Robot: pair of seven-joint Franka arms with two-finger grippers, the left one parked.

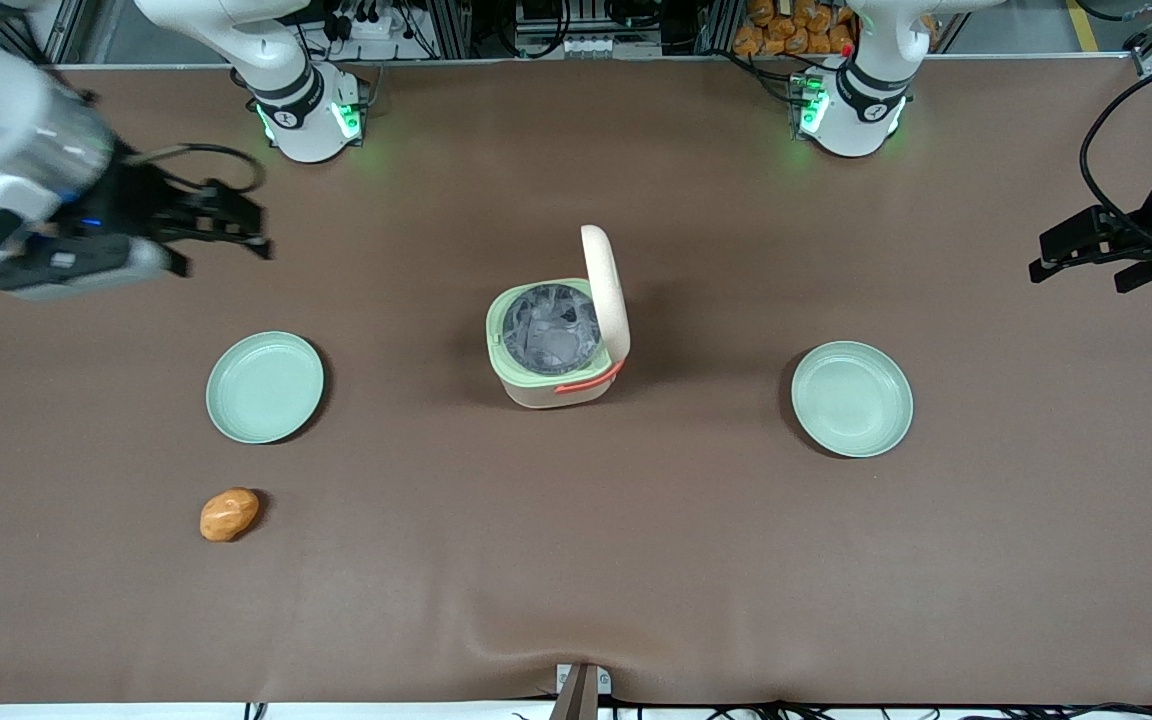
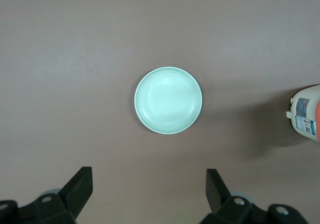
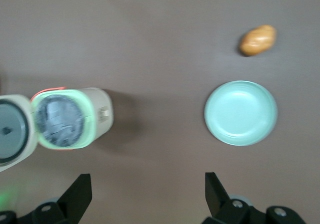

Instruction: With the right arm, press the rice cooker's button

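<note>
The button, small and pale green on the cream lid, cannot be seen now. The lid stands straight up, so the round cream and green rice cooker is open, and its grey inside shows. It sits in the middle of the brown table. I think the lid is up because the press is done.

The right arm's black gripper hangs high above the table at the working arm's end, well apart from the cooker. Its claw is wide open and holds nothing. A round pale green plate and a small orange-brown lump lie nearer the front camera.
</note>
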